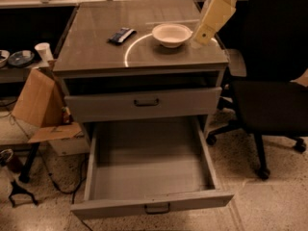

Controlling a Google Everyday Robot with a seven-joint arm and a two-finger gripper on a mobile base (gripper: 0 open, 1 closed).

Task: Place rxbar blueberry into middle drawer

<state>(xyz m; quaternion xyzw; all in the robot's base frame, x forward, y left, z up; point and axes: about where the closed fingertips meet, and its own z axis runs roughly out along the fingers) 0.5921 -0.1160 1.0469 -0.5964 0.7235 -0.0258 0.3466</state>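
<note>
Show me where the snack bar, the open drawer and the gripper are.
snack bar (pixel 121 35): camera view, middle of its dark wrapper.
open drawer (pixel 149 174): camera view, bare floor of its tray.
gripper (pixel 204 32): camera view, its lower tip, just right of the bowl (pixel 171 34).

The counter presents one flat grey-brown top surface. Two items lie directly on it. Item one: the rxbar blueberry, lying flat toward the rear, left of centre. Item two: a white bowl, upright, to the right of the bar and apart from it. My hand hangs over the counter's rear right area, just beside the bowl.
</note>
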